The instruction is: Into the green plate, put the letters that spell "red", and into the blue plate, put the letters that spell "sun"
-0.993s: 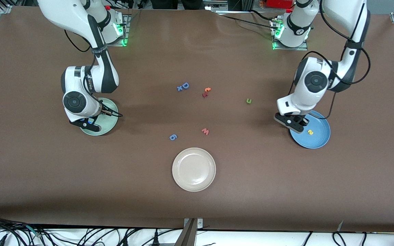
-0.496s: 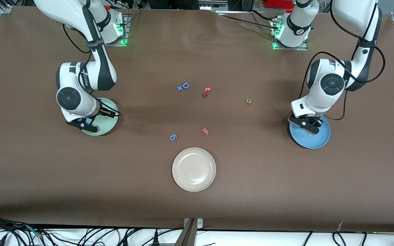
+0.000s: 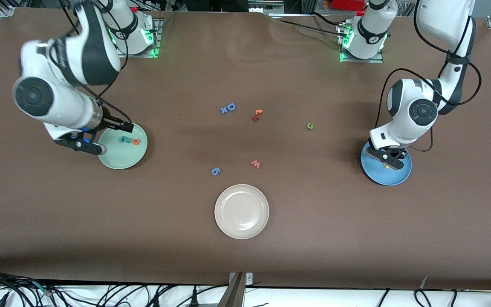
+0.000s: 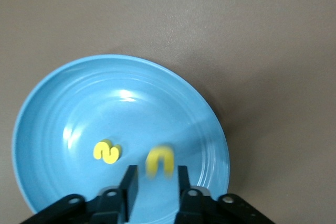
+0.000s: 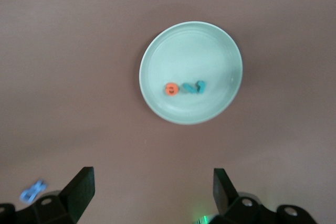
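Right gripper point(image 3: 84, 145) has risen — jaws now wide.

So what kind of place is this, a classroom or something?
More likely a robotics lab: two arms bolted to a brown-covered table, loose cables along its edge, and foam letters sorted into the green plate and blue plate.

Your right arm: reaches from its base at the front view's 11 o'clock, elbow bent, wrist raised high. Your right gripper point(image 3: 84, 146): fingers point(image 5: 79, 187) spread wide, empty. Your left arm: drops from its base at 1 o'clock, wrist low. Your left gripper point(image 4: 155, 184): fingers slightly parted, nothing clamped between them.
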Motion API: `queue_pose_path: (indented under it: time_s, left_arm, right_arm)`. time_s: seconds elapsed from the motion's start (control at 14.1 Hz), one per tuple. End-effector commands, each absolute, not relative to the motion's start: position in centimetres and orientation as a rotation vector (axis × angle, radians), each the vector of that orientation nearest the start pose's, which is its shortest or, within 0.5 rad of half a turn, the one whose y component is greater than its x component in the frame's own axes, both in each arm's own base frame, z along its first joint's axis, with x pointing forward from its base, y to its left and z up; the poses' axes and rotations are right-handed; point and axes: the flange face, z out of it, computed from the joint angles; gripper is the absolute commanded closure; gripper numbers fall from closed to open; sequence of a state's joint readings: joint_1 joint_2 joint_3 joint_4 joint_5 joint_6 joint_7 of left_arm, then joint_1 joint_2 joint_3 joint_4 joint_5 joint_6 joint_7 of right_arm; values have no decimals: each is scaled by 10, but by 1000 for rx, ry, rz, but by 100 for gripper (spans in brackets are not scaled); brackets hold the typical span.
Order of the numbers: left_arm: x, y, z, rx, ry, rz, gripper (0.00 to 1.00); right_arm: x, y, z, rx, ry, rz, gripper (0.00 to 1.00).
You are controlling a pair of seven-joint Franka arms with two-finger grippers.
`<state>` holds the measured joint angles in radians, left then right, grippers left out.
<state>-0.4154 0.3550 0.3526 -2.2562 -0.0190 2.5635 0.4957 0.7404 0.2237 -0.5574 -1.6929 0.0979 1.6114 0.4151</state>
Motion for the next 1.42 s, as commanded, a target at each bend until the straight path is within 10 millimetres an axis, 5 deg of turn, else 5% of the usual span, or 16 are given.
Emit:
queue_pose_path:
  time_s: [0.0, 0.07, 0.35, 0.43, 0.5, 0.85, 0.99, 1.35]
  left_arm:
    - [539, -32, 207, -2931, 851, 61, 34]
    - [539, -32, 208, -2931, 851, 59, 23]
    - [536, -52, 221, -2959, 866, 72, 21]
    - [533, -70, 225, -3000, 864, 69, 2]
    - [529, -83, 228, -3044, 851, 81, 0]
    - [501, -167, 229, -3179, 613, 167, 0]
    - [489, -193, 225, -3209, 495, 197, 0]
    - [469, -218, 205, -3301, 321, 271, 0]
  right_arm:
    - [577, 146, 512, -3192, 370, 402, 0]
    - [578, 146, 523, -3190, 370, 385, 0]
    - [576, 136, 550, -3168, 148, 318, 0]
    - [578, 131, 550, -3161, 130, 323, 0]
    - [577, 129, 551, -3153, 127, 325, 0]
    - [594, 104, 559, -3124, 127, 173, 0]
    - [587, 92, 583, -3096, 120, 114, 0]
    - [563, 44, 582, -3089, 213, 186, 0]
